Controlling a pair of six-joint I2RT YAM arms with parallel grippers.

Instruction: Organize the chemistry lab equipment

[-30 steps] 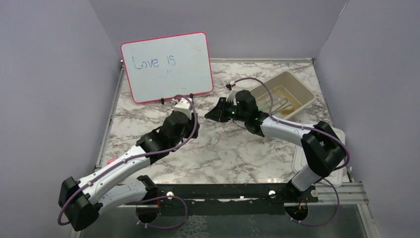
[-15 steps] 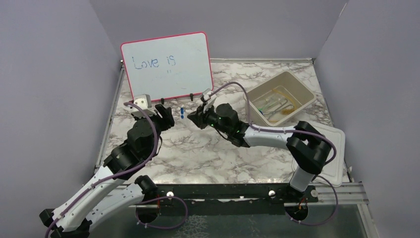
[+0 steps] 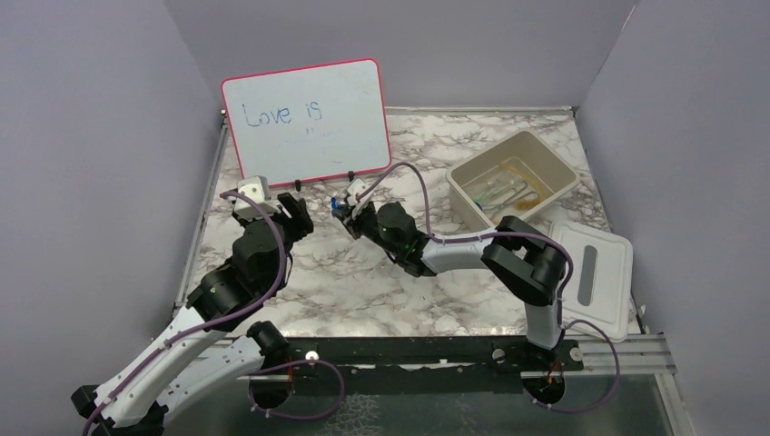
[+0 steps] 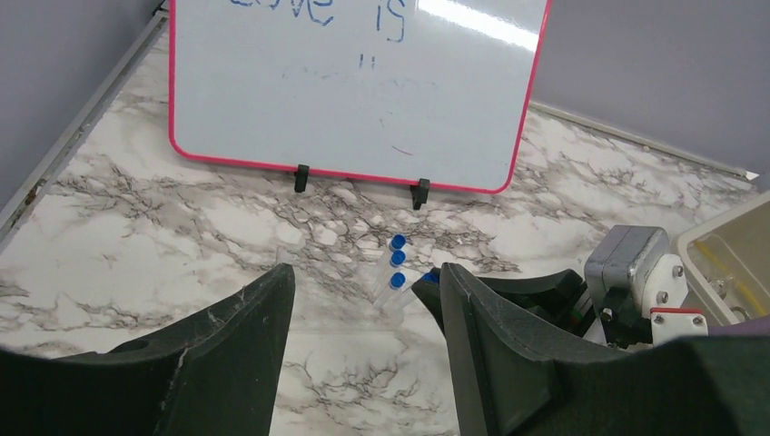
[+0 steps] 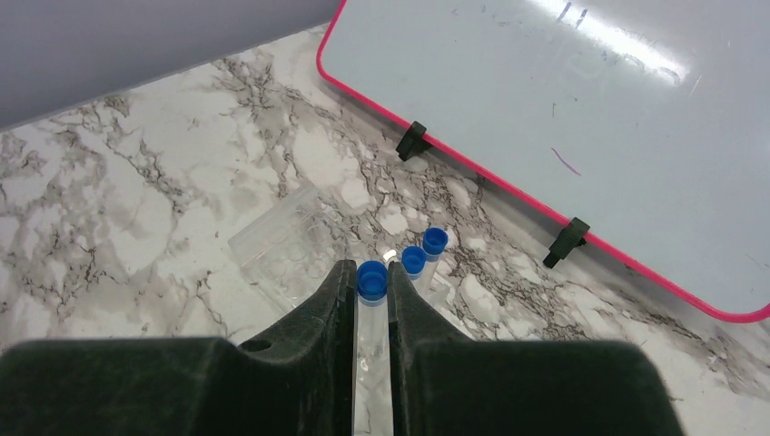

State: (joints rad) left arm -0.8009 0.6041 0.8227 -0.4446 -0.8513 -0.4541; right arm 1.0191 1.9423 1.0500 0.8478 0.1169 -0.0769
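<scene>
Several clear tubes with blue caps [image 4: 397, 260] stand upright side by side on the marble just in front of the whiteboard. In the right wrist view my right gripper [image 5: 370, 268] is shut on one tube [image 5: 371, 313], whose blue cap sits at the fingertips. Two more capped tubes [image 5: 424, 252] stand just to its right. From above, the right gripper [image 3: 341, 212] is low over the blue caps [image 3: 335, 205]. My left gripper [image 4: 365, 272] is open and empty, a little left of the tubes; from above it [image 3: 296, 210] is beside the whiteboard's feet.
The pink-framed whiteboard [image 3: 309, 118] stands at the back left. A flat clear plastic piece [image 5: 286, 245] lies left of the tubes. The beige tub [image 3: 559, 162] at the back right holds several small items. Its lid [image 3: 590, 277] lies at the right edge.
My right arm has reached left, from the middle of the table to the tubes by the whiteboard. My left arm has swung back to the left and its jaws have widened.
</scene>
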